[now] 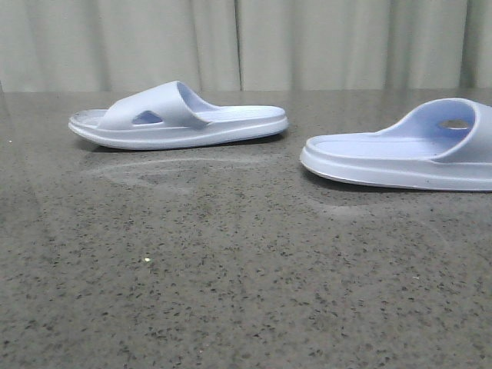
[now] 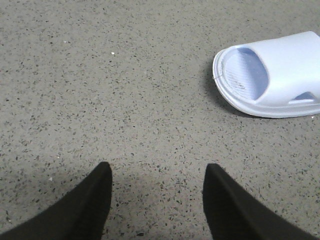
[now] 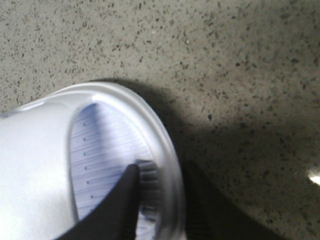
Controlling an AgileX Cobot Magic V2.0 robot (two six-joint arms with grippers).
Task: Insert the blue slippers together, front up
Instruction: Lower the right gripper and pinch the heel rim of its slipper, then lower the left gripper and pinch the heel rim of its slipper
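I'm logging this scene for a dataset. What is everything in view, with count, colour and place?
slippers: two, pale lavender-blue, soles down on the table; left slipper farther back, right slipper nearer, cut off by the front view's right edge.
table: one, grey speckled stone, under everything.
curtain: pale, pleated, behind the table.
left gripper: one, black, open over bare table, apart from the left slipper.
right gripper: one, black, one finger inside the right slipper's front rim, one outside; rim between them.
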